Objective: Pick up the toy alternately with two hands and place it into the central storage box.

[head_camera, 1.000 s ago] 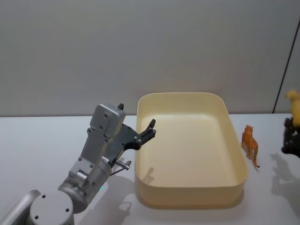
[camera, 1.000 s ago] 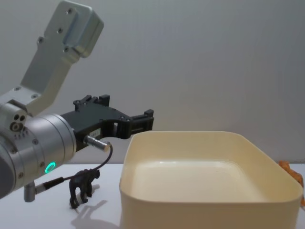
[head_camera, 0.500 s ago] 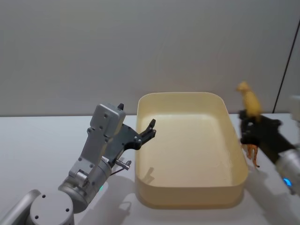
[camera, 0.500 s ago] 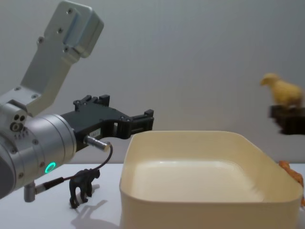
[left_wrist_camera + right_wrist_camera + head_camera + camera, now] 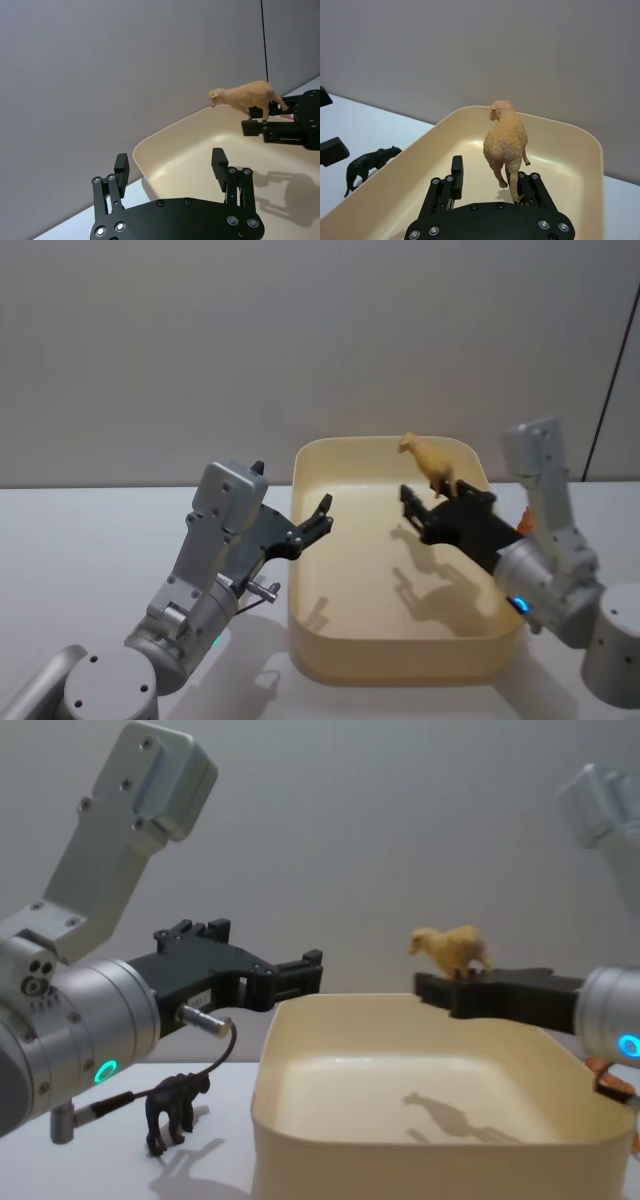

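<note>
**Sheep over the tub**

We see the right pincer point(image 5: 425, 510) hanging above the cream-yellow tub point(image 5: 400, 660), the tan toy sheep point(image 5: 430, 458) resting on its opening fingers. At the tub's left rim the left pincer point(image 5: 320, 517) hovers, fingers spread and empty. A black toy animal point(image 5: 173, 1110) stands on the bench point(image 5: 90, 540), left of the tub.

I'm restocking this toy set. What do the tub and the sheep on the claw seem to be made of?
The tub looks like smooth moulded plastic, cream-yellow with a soft sheen and rounded corners. The sheep, resting on the opening right claw over the tub, looks like hard plastic or rubber with a matte, pebbled fleece texture; which one is unclear.
</note>
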